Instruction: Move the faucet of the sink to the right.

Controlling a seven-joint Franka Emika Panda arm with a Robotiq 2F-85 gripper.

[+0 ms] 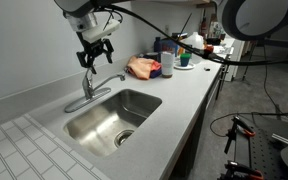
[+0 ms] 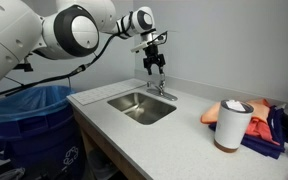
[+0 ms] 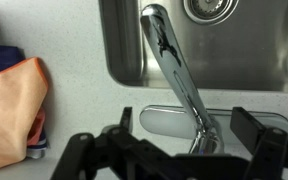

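The chrome faucet stands on its flat oval base behind the stainless-steel sink; its thin spout reaches out over the basin. In the wrist view the spout runs from the oval base up over the sink, whose round drain shows at the top. My gripper hangs open just above the faucet's upright lever, fingers on either side of it in the wrist view, not touching. It also shows in an exterior view above the faucet and sink.
An orange cloth and containers lie on the counter past the sink. A white cup with a brown base stands on the counter's near end. A blue bin stands beside the counter. A tiled drainboard adjoins the sink.
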